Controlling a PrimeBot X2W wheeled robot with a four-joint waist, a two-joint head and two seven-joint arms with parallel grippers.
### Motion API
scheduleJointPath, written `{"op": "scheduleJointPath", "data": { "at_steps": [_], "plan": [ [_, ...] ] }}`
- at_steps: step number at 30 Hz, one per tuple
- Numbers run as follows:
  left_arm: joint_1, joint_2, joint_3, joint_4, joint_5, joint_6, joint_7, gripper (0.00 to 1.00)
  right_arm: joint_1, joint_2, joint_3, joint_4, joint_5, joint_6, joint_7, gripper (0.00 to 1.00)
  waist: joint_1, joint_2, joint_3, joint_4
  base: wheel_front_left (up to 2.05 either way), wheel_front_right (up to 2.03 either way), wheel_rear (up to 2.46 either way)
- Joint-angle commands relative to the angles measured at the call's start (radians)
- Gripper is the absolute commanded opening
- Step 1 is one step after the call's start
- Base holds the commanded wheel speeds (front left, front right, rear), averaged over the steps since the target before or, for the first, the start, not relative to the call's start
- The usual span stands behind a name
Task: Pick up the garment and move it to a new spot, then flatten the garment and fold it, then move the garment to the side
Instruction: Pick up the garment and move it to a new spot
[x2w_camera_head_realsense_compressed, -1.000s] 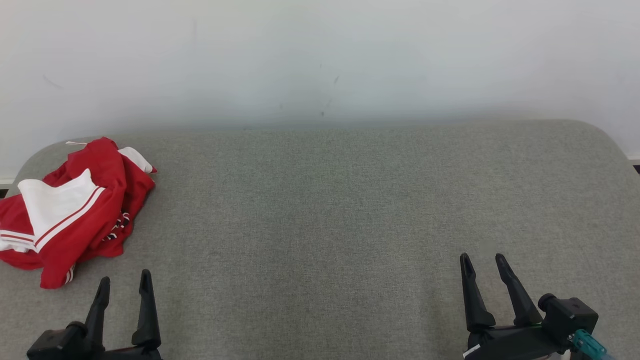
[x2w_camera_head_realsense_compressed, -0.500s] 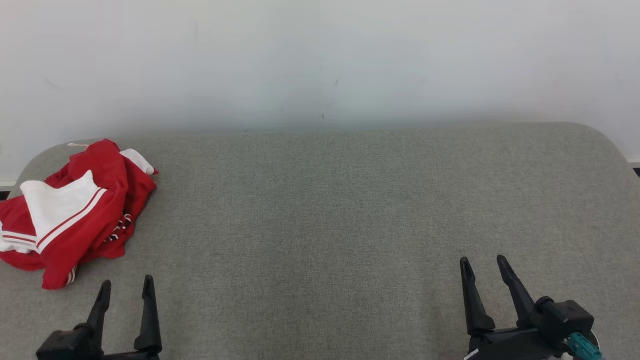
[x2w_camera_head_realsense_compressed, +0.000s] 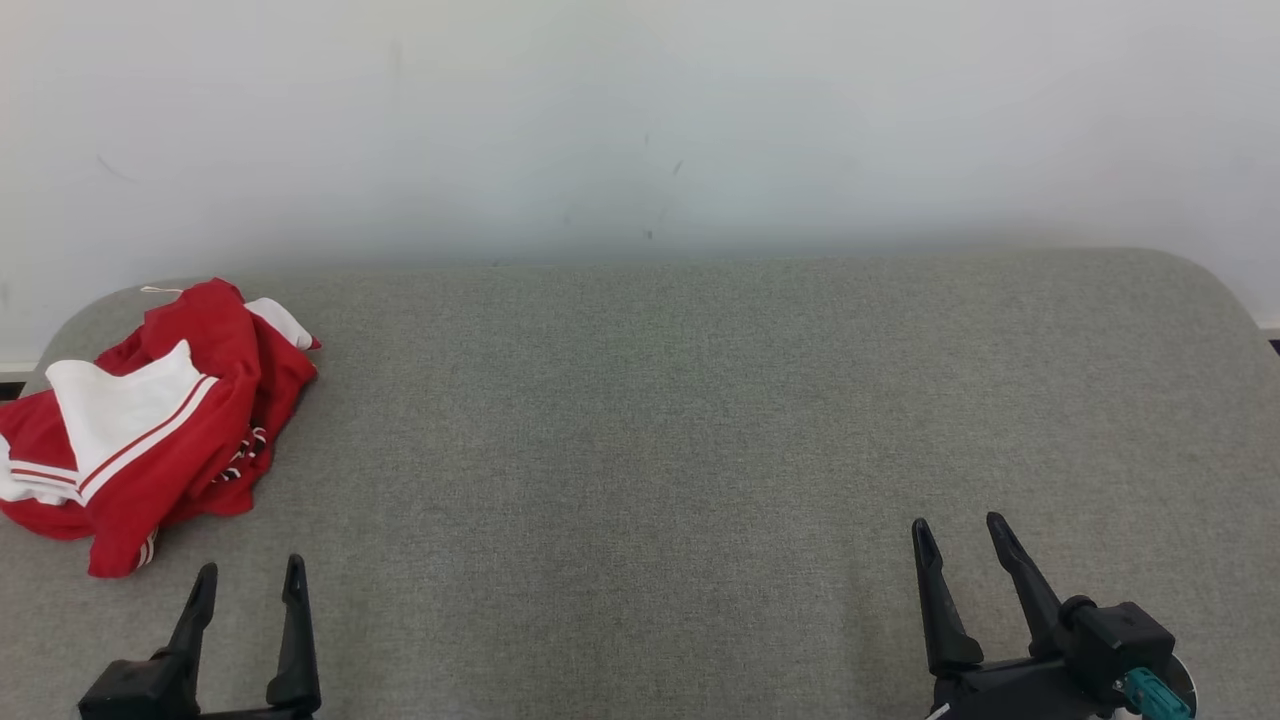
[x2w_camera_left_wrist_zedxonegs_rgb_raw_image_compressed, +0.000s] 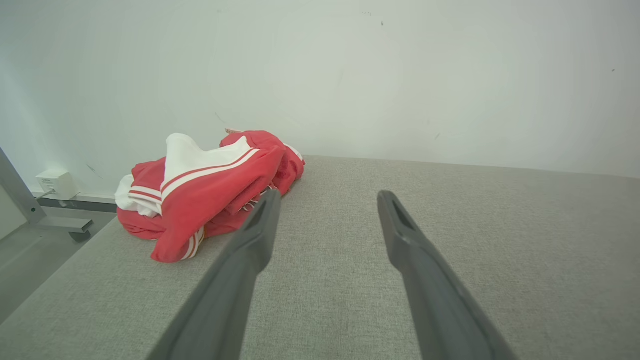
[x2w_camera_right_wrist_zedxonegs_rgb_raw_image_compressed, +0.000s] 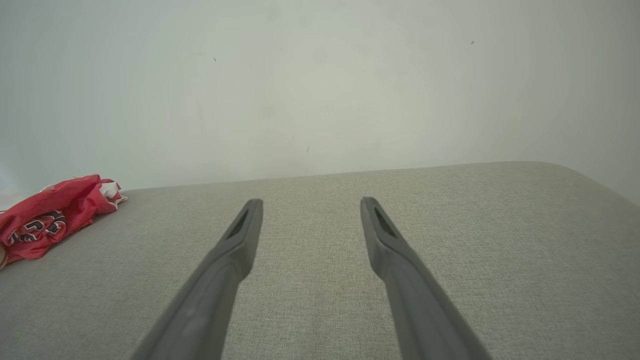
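Two tools, each with a pair of long dark fingers, rise from the bottom edge of your head view. Your left tool (x2w_camera_head_realsense_compressed: 250, 565) stands at the lower left, fingers spread apart and holding nothing. Your right tool (x2w_camera_head_realsense_compressed: 957, 522) stands at the lower right, likewise spread and empty, its fingers leaning slightly left. Both hang over the grey, fabric-covered desk (x2w_camera_head_realsense_compressed: 650, 420) with rounded far corners, apart from each other by most of its width.

The crumpled red-and-white garment (x2w_camera_head_realsense_compressed: 150, 430), red cloth with a white panel and thin white stripes, lies in a heap at the desk's far left end. It sits just beyond and to the left of your left tool, near it but not touching. From your right wrist view the heap shows at the far left, well apart from your right tool, with dark and white lettering on a fold. A plain pale wall (x2w_camera_head_realsense_compressed: 640, 120) rises behind the desk.
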Motion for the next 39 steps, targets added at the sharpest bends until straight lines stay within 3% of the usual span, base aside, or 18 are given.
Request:
{"op": "scheduleJointPath", "data": {
  "at_steps": [1, 12, 17, 39],
  "plan": [
    [0.009, 0.005, -0.002, -0.006, -0.004, 0.001, 0.004, 1.0, 0.009, -0.003, 0.0, 0.0, 0.005, -0.002, 0.001, 1.0, 0.0, -0.0001, 0.001, 0.0, 0.0, 0.0, 0.0],
    [0.013, 0.009, -0.009, -0.01, -0.009, 0.01, 0.011, 1.0, 0.012, -0.003, -0.003, 0.003, 0.011, -0.002, 0.006, 1.0, 0.0, -0.0001, 0.001, 0.005, 0.0, 0.0, 0.0],
    [0.002, 0.013, -0.013, -0.005, -0.007, 0.016, 0.008, 1.0, 0.017, -0.002, 0.001, 0.006, 0.02, -0.002, 0.006, 1.0, 0.0, -0.0001, -0.001, 0.041, 0.0, 0.0, 0.0],
    [0.025, 0.037, 0.022, 0.036, -0.033, 0.053, -0.041, 1.0, -0.008, -0.002, 0.072, 0.065, 0.054, -0.002, -0.013, 1.0, 0.0, -0.0001, 0.004, 0.341, 0.0, 0.0, 0.0]
  ]
}}
